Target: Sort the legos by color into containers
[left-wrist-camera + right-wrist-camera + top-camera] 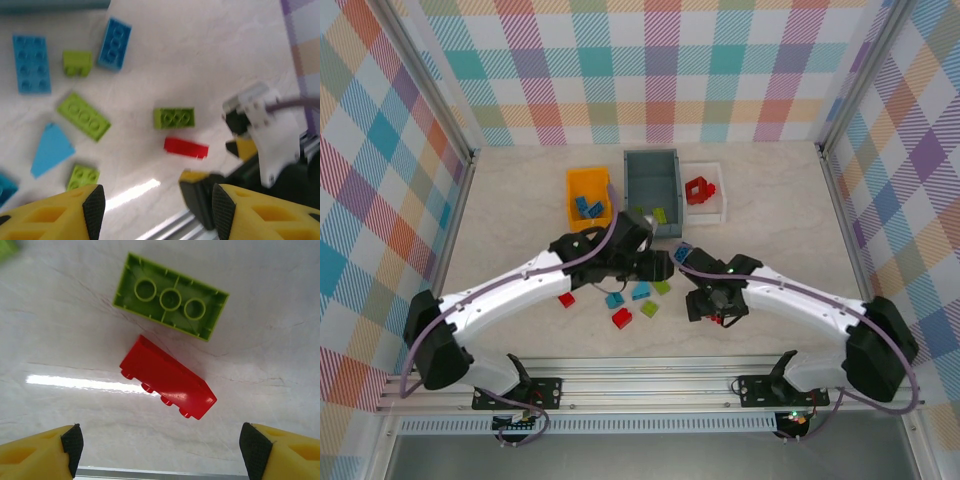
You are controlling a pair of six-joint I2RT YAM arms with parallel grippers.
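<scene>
Right gripper [161, 447]: jaws spread, empty. Red lego [167, 376] lies on its side on the bench [65, 330] between the fingers' lines, just beside an upturned green lego [171, 296]. Its long axis is skewed to the closing line. Left gripper [158, 210]: jaws spread, judged farther off.

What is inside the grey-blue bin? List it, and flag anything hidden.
Two lime green bricks lie at the near end of the grey-blue bin; the floor beyond them looks bare. The left arm covers the near left corner, so that part cannot be checked.
</scene>
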